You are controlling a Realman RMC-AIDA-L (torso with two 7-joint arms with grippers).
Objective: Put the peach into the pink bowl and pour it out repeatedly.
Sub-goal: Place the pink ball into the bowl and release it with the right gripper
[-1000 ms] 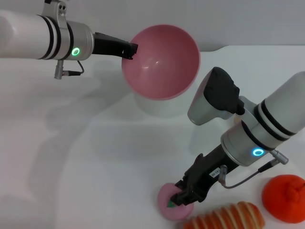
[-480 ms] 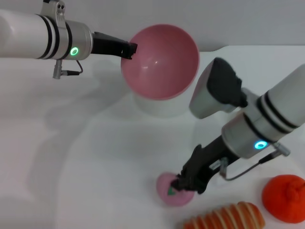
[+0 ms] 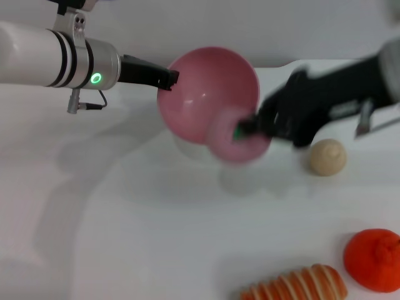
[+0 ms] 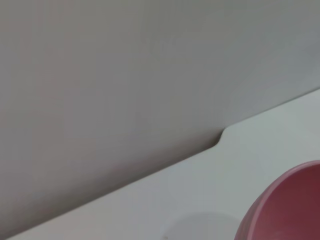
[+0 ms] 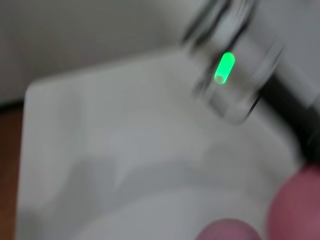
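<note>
We read no writing anywhere. Our right gripper (image 3: 250, 128) clamps the peach (image 3: 232, 142) beside the pink bowl (image 3: 203, 87), whose rim our left gripper (image 3: 169, 79) pinches.

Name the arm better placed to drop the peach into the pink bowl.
Right. The right gripper holds the peach at the pink bowl's lower rim, while the left gripper grips the bowl's left edge.

Head cam is looking fwd and down, taking in both arms and part of the table (image 3: 125, 237) from well back. Left wrist cam is looking past its gripper at the table's far edge, w/ the pink bowl (image 4: 287, 205) close in; bowl is shared w/ head cam. Right wrist cam is facing the left arm (image 5: 235, 75), close.
</note>
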